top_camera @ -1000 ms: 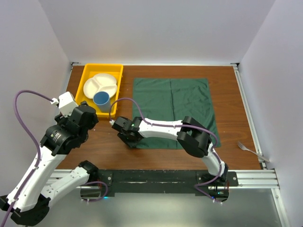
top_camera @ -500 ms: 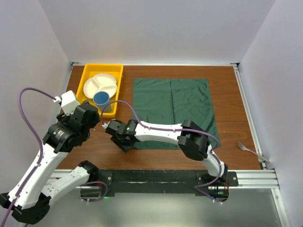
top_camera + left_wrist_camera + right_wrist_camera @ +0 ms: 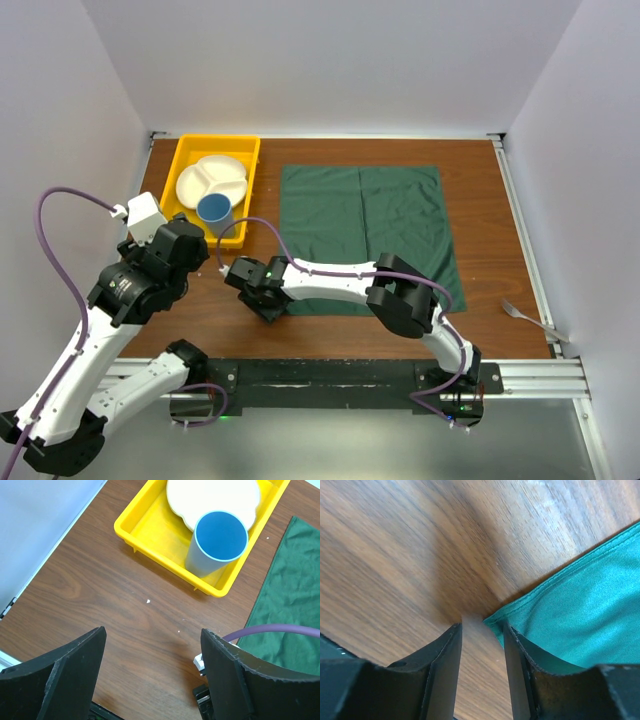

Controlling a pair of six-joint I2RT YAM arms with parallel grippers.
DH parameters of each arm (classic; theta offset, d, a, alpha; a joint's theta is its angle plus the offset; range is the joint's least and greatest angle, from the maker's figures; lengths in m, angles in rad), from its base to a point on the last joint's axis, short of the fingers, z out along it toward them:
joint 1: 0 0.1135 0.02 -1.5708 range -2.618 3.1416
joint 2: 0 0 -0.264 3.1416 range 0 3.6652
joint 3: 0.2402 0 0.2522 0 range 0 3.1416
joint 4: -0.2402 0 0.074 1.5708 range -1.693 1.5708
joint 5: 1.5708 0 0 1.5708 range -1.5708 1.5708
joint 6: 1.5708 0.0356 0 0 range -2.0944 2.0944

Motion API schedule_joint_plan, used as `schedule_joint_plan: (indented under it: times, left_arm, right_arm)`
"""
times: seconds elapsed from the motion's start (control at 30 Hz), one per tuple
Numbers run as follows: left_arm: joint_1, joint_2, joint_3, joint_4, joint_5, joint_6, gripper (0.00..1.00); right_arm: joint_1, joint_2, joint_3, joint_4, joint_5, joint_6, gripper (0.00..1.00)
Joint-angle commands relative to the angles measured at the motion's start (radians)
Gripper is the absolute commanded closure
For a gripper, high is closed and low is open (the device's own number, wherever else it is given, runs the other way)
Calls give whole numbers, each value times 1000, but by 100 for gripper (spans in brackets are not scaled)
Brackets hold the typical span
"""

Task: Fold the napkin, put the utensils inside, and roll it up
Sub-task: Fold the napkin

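Note:
The dark green napkin [image 3: 370,235] lies spread flat in the middle of the table. My right gripper [image 3: 262,298] is down at its near left corner. In the right wrist view the right gripper [image 3: 481,625] is open, with the napkin's corner in the gap. The napkin [image 3: 580,600] corner tip lies between the two fingers. A silver fork [image 3: 530,317] lies at the far right near the wall. My left gripper [image 3: 185,255] hovers over bare table; the left gripper [image 3: 152,630] is wide open and empty.
A yellow tray [image 3: 185,150] at the back left holds a white divided plate [image 3: 212,180] and a blue cup [image 3: 213,210]. In the left wrist view the tray [image 3: 150,530] and cup [image 3: 220,540] are ahead, and a purple cable [image 3: 280,629] crosses the napkin's edge [image 3: 295,595].
The right gripper slid left beyond the napkin's near left corner, then came back a little to it. The left arm stayed still. The napkin stayed flat.

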Motion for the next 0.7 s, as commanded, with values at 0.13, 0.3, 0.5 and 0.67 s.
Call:
schedule_joint_plan:
  times: [0.13, 0.3, 0.5, 0.67]
  left_arm:
    - [6, -7, 20, 23, -29, 10, 20]
    - [5, -11, 26, 17, -29, 7, 20]
    - [5, -4, 27, 11, -20, 6, 21]
    - [5, 3, 27, 16, -16, 4, 21]
  right_arm:
    - [0, 4, -45, 36, 16, -32, 57]
    - [-5, 10, -81, 71, 1, -35, 72]
    - [-32, 3, -64, 73, -15, -25, 100]
    - [-67, -77, -61, 66, -94, 19, 100]
